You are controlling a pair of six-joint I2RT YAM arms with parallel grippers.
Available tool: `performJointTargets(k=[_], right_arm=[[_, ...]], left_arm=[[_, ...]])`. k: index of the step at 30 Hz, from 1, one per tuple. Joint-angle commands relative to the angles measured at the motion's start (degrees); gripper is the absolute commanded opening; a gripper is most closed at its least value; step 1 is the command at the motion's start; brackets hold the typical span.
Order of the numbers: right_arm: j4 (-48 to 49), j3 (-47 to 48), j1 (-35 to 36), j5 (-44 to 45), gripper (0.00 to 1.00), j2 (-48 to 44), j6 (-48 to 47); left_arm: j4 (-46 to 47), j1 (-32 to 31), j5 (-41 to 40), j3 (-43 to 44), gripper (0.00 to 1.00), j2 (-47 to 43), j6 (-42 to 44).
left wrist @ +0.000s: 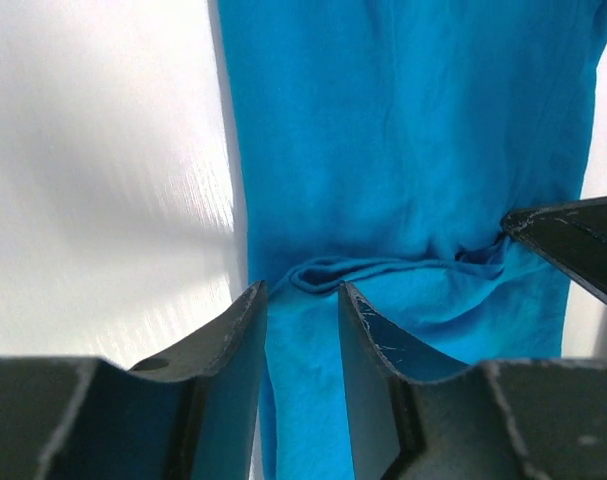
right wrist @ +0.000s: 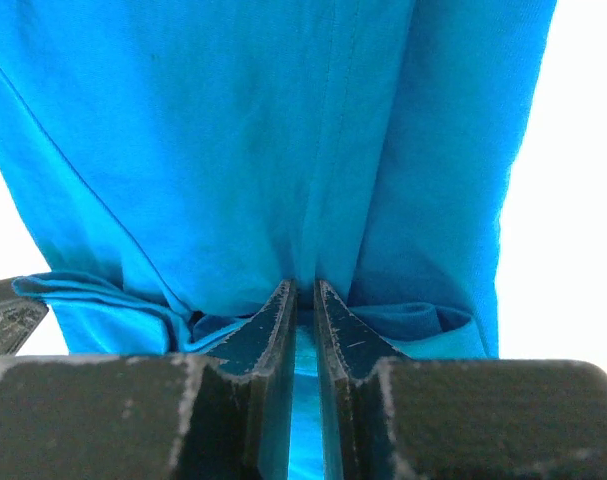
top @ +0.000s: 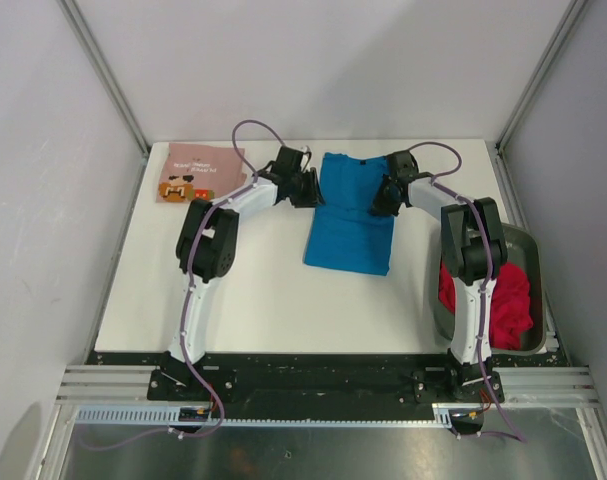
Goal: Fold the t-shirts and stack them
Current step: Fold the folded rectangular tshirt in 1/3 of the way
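The bright blue t-shirt [top: 351,220] lies partly folded on the table's middle back, its far part doubled over. My left gripper [top: 308,187] sits at its left edge. In the left wrist view its jaws [left wrist: 301,290] stand apart over the cloth edge [left wrist: 403,150], with a rolled fold just beyond the tips. My right gripper [top: 386,193] is at the shirt's right side. In the right wrist view it [right wrist: 305,285] is shut on a pinch of the blue cloth [right wrist: 233,130]. The pink printed t-shirt [top: 198,172] lies folded at the back left. The red t-shirt [top: 503,300] is bunched in the basket.
The dark grey basket [top: 528,245] stands at the table's right edge beside the right arm. White walls and metal frame posts close in the table's back and sides. The right gripper's finger [left wrist: 573,240] shows at the right of the left wrist view.
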Motion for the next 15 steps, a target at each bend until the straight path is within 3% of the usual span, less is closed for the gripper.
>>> performJointTargets(k=[1, 8, 15], right_arm=[[-0.54, 1.55, 0.06, -0.57, 0.17, 1.76, -0.27], [-0.51, 1.40, -0.11, -0.74, 0.17, 2.08, -0.42], [-0.42, 1.20, -0.27, -0.62, 0.17, 2.23, -0.46]], left_arm=[[1.03, 0.35, -0.56, 3.63, 0.39, 1.69, 2.86], [1.08, 0.29, 0.98, 4.56, 0.36, 2.92, 3.39], [1.14, 0.41, -1.97, 3.69, 0.12, 1.66, 2.70]])
